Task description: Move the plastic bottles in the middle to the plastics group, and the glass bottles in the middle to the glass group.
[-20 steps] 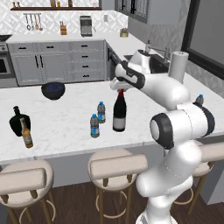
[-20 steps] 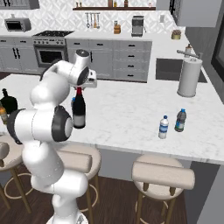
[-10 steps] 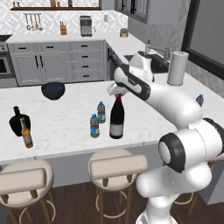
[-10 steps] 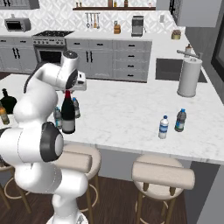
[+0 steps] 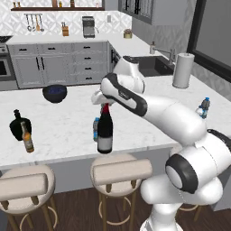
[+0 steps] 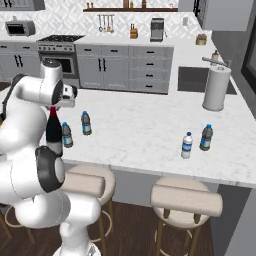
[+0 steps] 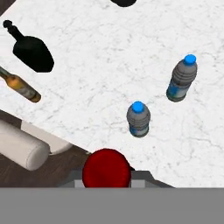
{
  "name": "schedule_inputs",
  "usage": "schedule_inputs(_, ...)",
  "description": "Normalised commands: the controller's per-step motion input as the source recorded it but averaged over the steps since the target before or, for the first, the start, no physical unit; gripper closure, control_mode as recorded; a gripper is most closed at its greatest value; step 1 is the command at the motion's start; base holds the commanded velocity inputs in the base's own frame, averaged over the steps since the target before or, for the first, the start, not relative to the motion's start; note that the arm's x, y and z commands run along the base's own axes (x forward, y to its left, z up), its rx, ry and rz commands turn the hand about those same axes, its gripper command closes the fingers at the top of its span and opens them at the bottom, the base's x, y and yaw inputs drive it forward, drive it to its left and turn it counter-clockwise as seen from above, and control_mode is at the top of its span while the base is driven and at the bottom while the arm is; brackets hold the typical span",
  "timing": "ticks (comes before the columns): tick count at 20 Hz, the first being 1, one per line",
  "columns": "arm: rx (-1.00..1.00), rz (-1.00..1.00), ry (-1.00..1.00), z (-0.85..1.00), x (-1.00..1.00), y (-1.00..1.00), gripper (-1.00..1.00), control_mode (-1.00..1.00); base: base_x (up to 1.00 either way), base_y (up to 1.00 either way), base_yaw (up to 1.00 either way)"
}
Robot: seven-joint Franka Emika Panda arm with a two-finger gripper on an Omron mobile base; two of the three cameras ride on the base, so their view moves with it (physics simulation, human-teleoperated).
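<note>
My gripper (image 5: 104,103) is shut on the red foil neck of the tall dark wine bottle (image 5: 105,134), which stands upright near the counter's front edge. In the hand view its red top (image 7: 106,168) sits just ahead of the fingers. Two small blue-capped plastic bottles (image 7: 138,118) (image 7: 182,78) stand on the marble just past it; they also appear in the right base view (image 6: 66,135) (image 6: 86,123). At the counter's left end is the glass group: a squat black bottle (image 5: 19,126) and a slim brown beer bottle (image 5: 28,137). Towards the right end stands the plastics group (image 6: 187,145) (image 6: 206,137).
A dark bowl (image 5: 55,92) sits on the far side of the counter. A paper towel roll (image 6: 217,87) stands beside the sink at the right. Padded stools (image 5: 121,171) line the front edge below the counter.
The arm has carried the wine bottle leftward and nearer the front edge, past the two middle water bottles. The other bottles have not moved.
</note>
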Motion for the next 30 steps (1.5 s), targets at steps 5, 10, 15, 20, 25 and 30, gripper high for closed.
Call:
schedule_inputs(5, -0.04, 0.0, -0.02, 0.0, 0.01, 1.0, 1.0, -1.0, 0.0, 0.0, 0.0)
schedule_inputs(10, -0.03, 0.0, -0.09, 0.0, 0.34, 1.0, 1.0, -1.0, 0.0, 0.0, 0.0)
schedule_inputs(15, -0.03, 0.0, -0.18, -0.01, 0.62, 0.88, 1.0, -1.0, 0.0, 0.0, 0.0)
schedule_inputs(20, 0.0, 0.0, -0.19, -0.01, 0.62, 0.75, 1.0, -1.0, 0.0, 0.0, 0.0)
schedule_inputs(25, 0.0, 0.0, -0.01, -0.06, 0.52, 0.57, 1.0, -1.0, 0.0, 0.0, 0.0)
schedule_inputs(30, 0.01, 0.0, 0.01, -0.13, 0.34, 0.4, 1.0, -1.0, 0.0, 0.0, 0.0)
